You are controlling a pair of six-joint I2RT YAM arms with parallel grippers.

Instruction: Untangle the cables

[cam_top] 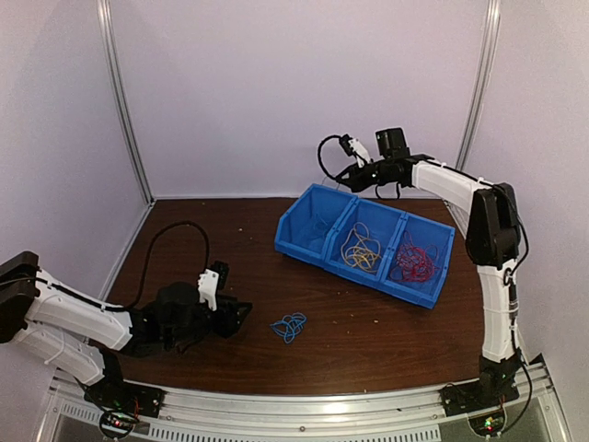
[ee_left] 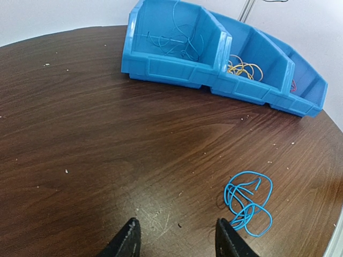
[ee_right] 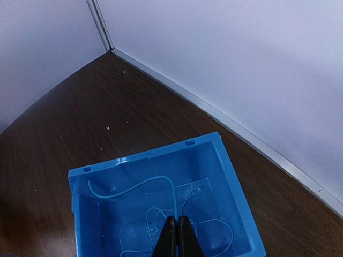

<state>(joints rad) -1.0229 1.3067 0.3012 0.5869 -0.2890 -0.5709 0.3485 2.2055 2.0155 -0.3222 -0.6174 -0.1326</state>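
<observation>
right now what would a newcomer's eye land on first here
The blue bin far right on the table, with yellow cables in its middle compartment and red cables in the right one. Then the blue loops loose on the table, and the right end effector shut on a blue strand above the left compartment.

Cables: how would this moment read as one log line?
right gripper: shut on blue cable over end compartment of bin | left gripper: open, near blue loops on table | yellow cables, red cables: own compartments
</observation>
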